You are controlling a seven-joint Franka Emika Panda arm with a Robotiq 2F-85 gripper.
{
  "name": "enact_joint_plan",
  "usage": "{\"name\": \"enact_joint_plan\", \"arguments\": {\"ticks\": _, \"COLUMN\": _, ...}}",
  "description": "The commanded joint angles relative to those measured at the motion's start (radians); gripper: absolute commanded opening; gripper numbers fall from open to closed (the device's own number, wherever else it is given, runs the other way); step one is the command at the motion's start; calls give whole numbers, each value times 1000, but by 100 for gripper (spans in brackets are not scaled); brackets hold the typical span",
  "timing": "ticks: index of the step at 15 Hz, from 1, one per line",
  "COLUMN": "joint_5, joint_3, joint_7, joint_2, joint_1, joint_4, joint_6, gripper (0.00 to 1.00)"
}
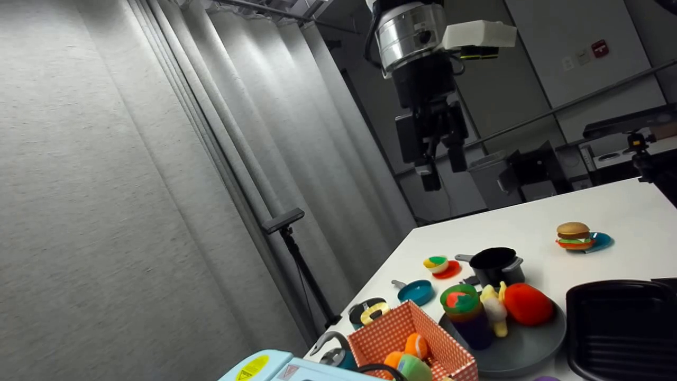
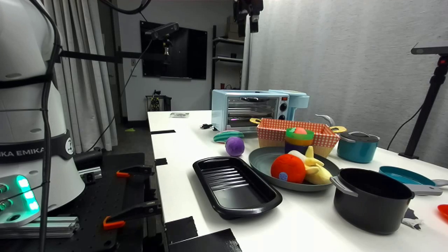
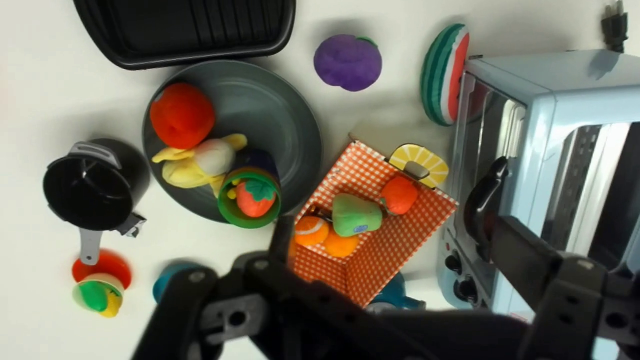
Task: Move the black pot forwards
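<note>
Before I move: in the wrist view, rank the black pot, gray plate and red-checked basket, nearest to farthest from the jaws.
1. Red-checked basket: below, seen between the open jaws.
2. Gray plate: left of center in view.
3. Black pot: far left in view.

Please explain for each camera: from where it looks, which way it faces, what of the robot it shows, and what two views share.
In an exterior view: near the black pot, facing the oven; the robot's base at left, the gripper at top.
In an exterior view: near the oven, tilted, facing the curtain and table; the arm's end and the gripper show.
Wrist view: on the arm, looking down at the plate and basket; the gripper's open fingers show at bottom.
Both exterior views share the black pot and basket.
</note>
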Motion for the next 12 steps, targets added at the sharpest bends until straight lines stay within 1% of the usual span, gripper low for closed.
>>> {"name": "enact_joint_plan", "arguments": {"ticks": 1, "joint_5": -40, "joint_3": -35, "joint_7": -13, "joint_2": -16, "joint_1": -40, "joint_4": -16, "joint_6": 8, "gripper": 100}}
{"name": "enact_joint_plan", "arguments": {"ticks": 6, "joint_5": -93, "joint_3": -92, "joint_7": -16, "joint_2": -14, "joint_1": -98, "joint_4": -18, "joint_6": 15, "gripper": 100}}
{"name": "enact_joint_plan", "arguments": {"ticks": 12, "joint_5": -144, "joint_3": -143, "joint_7": -8, "joint_2": -11, "joint_1": -159, "joint_4": -22, "joint_6": 13, "gripper": 100}}
